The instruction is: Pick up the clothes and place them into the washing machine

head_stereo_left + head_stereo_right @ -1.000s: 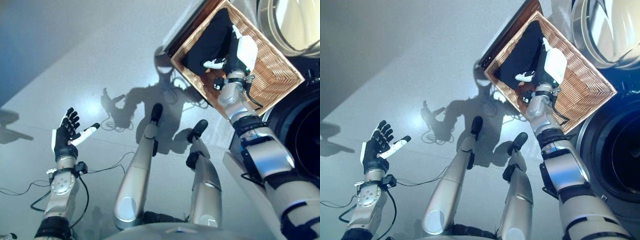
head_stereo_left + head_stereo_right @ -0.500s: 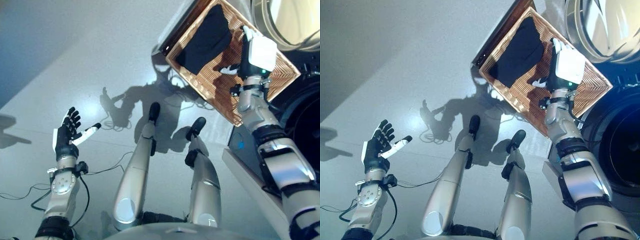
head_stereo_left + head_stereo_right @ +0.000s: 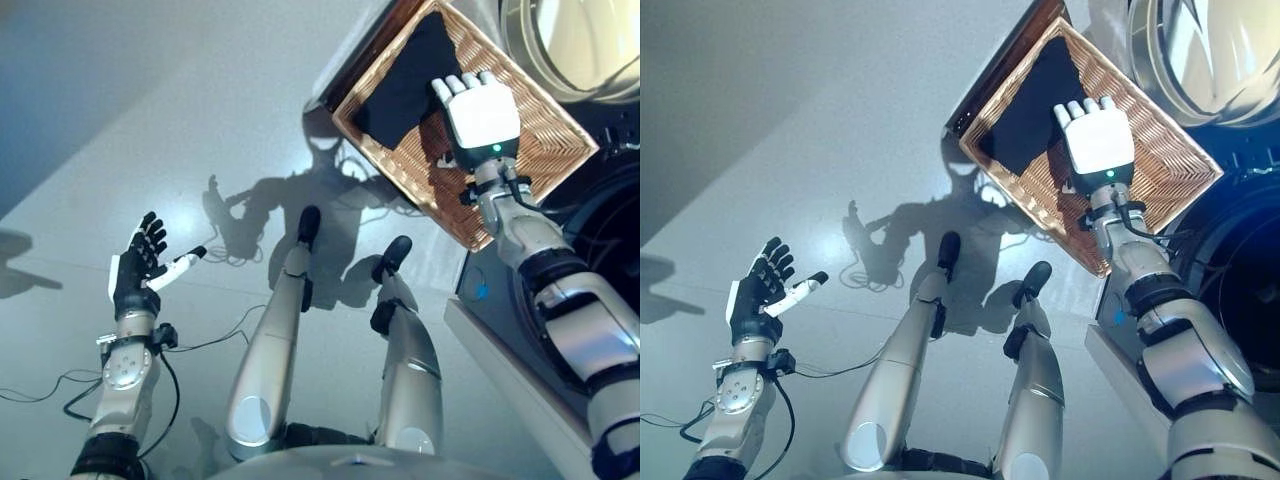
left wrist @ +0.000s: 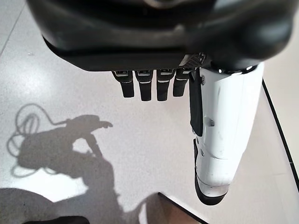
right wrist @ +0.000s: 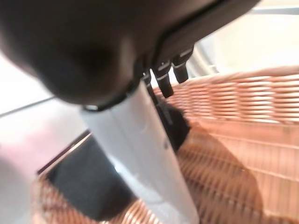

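The dark garment (image 3: 408, 82) lies flat in the wicker basket (image 3: 545, 150), filling the half farthest from the washing machine (image 3: 615, 290). Expect it to be light, soft and limp, draping once lifted (it will not hold a shape), so you should gather a fold near its middle or its nearer edge rather than pinch 1 corner. The right hand (image 3: 481, 110) hovers over the basket, just beside the cloth, fingers (image 3: 452, 85) straight and close together, holding nothing. The left hand (image 3: 133, 275) hangs over the floor, well apart from the basket, fingers spread and empty. Hidden: the cloth edge under the right hand, any second garment beneath, and most of the washing machine's drum.
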Tool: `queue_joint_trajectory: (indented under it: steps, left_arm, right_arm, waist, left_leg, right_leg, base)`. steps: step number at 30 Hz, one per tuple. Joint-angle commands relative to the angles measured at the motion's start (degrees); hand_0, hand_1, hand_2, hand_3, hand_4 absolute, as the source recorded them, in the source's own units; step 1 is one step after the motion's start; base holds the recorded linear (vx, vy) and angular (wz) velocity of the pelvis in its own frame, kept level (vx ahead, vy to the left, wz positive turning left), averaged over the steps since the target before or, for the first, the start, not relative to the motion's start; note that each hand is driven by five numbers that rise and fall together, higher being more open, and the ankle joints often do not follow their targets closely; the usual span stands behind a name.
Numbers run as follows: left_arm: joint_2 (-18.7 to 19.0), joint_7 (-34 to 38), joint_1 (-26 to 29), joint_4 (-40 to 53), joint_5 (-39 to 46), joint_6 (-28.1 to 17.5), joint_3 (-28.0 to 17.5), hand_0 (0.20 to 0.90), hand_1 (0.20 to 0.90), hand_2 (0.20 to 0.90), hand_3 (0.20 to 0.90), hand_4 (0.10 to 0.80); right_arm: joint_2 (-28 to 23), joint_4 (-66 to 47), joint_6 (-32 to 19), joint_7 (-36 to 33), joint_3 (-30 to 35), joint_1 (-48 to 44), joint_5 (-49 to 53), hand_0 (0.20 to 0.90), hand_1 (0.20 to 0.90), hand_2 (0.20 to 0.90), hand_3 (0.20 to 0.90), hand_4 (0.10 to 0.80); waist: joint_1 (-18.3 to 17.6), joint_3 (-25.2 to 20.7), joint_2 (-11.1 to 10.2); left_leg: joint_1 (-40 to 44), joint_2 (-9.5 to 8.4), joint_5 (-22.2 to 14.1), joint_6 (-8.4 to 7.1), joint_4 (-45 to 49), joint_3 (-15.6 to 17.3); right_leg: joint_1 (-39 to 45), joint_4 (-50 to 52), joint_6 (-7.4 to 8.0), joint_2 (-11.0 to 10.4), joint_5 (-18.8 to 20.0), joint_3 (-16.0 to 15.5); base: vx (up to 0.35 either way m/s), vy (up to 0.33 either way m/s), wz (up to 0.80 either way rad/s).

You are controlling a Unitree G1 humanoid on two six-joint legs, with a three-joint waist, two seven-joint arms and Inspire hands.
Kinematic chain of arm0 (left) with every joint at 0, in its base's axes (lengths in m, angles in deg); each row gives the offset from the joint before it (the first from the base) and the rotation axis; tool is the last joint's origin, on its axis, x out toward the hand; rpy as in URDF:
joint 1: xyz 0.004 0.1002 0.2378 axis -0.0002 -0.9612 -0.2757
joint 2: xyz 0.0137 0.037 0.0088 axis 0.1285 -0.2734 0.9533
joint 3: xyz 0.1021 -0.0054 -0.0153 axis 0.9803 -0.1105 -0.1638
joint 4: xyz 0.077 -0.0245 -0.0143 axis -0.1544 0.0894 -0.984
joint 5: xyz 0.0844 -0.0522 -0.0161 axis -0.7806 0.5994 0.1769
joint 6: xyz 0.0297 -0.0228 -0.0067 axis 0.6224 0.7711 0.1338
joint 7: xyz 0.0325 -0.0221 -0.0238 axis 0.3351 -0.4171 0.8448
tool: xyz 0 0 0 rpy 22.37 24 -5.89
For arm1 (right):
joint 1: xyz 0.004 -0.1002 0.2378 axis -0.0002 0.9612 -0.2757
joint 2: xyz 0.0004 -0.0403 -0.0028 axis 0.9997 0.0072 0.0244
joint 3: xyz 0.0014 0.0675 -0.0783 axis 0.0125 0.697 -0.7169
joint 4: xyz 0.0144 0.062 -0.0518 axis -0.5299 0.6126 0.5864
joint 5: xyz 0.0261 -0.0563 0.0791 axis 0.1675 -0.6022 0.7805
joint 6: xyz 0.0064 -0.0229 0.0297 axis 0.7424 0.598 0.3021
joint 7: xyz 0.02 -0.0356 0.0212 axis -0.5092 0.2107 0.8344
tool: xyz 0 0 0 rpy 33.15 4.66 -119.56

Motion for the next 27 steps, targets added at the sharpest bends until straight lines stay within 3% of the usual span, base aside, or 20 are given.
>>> queue_joint_trajectory:
  steps: [1,7,15,27]
  left_arm:
    - [3.0,0.8,-6.5,2.7,1.2,-4.5,-3.7,0.9,0.9,0.9,0.9,0.8]
    - [3.9,0.7,-6.2,2.8,1.1,-4.5,-3.1,0.9,0.9,0.9,0.9,0.8]
    - [4.4,1.3,-6.1,2.9,0.9,-4.6,-2.4,0.9,0.9,0.9,0.9,0.8]
    - [4.2,1.2,-6.0,3.3,1.6,-4.8,-1.8,0.9,0.9,0.9,0.9,0.8]
  right_arm:
    - [-6.7,0.1,2.6,-2.8,-3.2,-6.4,-2.7,0.9,0.9,0.9,0.9,0.8]
    - [-6.2,2.4,4.8,-3.5,-7.2,-9.4,-5.8,0.9,0.9,0.9,0.9,0.8]
    - [-7.2,2.4,7.7,-6.6,-6.6,-10.5,-7.1,0.9,0.9,0.9,0.9,0.8]
    - [-6.0,3.4,7.7,-6.5,-10.0,-12.6,-8.8,0.9,0.9,0.9,0.9,0.8]
  waist:
    - [1.5,-2.4,0.9]
    - [2.2,-2.4,0.7]
    - [2.6,-2.4,0.6]
    - [2.9,-2.4,1.1]
  left_leg:
    - [-1.2,-2.23,-1.2,-3.09,-1.7,0.7]
    - [-1.1,-2.28,-1.0,-3.35,-2.0,0.3]
    - [-1.2,-2.53,-0.7,-3.34,-2.2,-0.2]
    - [-3.2,-2.49,-0.4,-3.42,-2.3,-0.3]
  right_leg:
    - [-1.3,-0.8,2.89,-2.9,0.6,1.4]
    - [-0.9,-1.3,2.93,-2.9,0.6,1.0]
    - [-0.5,-1.3,3.06,-3.1,0.4,0.6]
    - [-2.6,-1.6,2.79,-2.9,0.6,0.5]
  base:
    - [0.004,-0.011,0.06]
    - [0.007,-0.007,0.07]
    - [0.012,0.0,0.06]
    - [0.003,0.002,-0.01]
